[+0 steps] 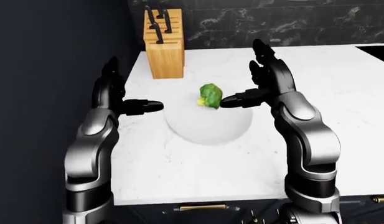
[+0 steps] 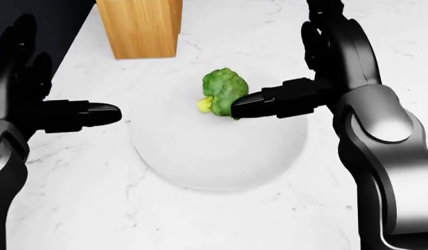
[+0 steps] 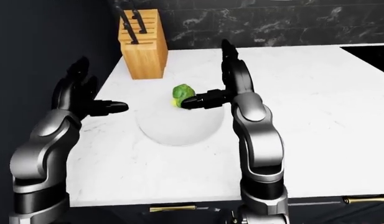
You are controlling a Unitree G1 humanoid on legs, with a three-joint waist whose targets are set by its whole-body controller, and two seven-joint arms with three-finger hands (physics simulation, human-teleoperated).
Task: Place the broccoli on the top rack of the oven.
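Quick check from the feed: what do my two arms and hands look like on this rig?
Both arms have glossy silver-grey rounded shells with black joint sections at elbow and wrist. The left hand and right hand are matte black, each with slender, tapered fingers. No cables, markings or sleeves show.

A green broccoli floret (image 1: 210,95) is seen on a round white plate (image 1: 208,126), near the open right hand (image 1: 261,86).
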